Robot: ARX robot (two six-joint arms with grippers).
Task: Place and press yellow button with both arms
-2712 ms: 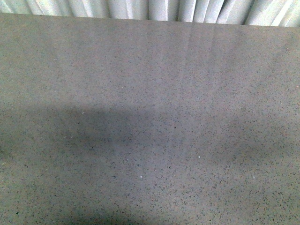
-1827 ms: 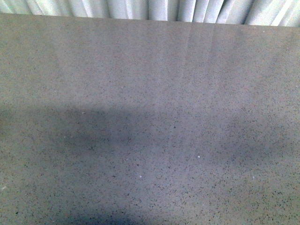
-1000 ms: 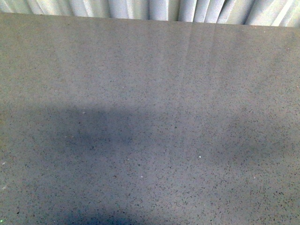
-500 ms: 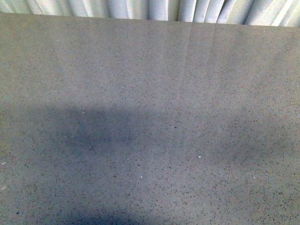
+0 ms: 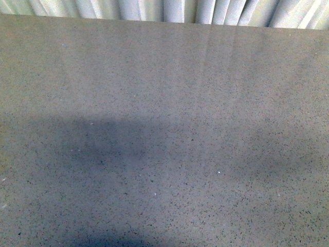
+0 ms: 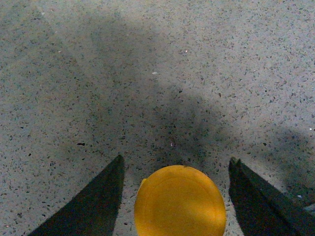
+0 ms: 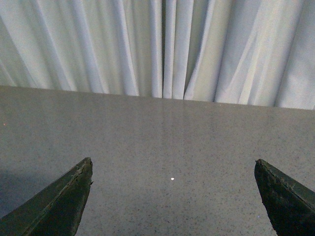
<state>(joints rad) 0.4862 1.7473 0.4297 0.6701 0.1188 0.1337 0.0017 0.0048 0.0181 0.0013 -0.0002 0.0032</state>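
Note:
In the left wrist view the yellow button (image 6: 180,201) shows as a round orange-yellow cap between the two dark fingers of my left gripper (image 6: 176,164), which stands open with a gap on each side of the cap. Its collar and base are hidden under the cap. My right gripper (image 7: 173,166) is open and wide, with nothing between its fingers, and it looks over the speckled grey table (image 7: 167,132) toward the curtain. The front view holds neither arm nor the button, only the table (image 5: 164,103) and soft shadows.
White pleated curtain (image 7: 162,46) hangs behind the table's far edge (image 5: 164,23). A broad dark shadow (image 5: 103,149) lies across the near left of the tabletop in the front view.
The shadow on the near left of the table shifts slightly in shape between frames. A small dark patch at the left edge is gone from the front view, and the dark area at the bottom edge has turned bluish.

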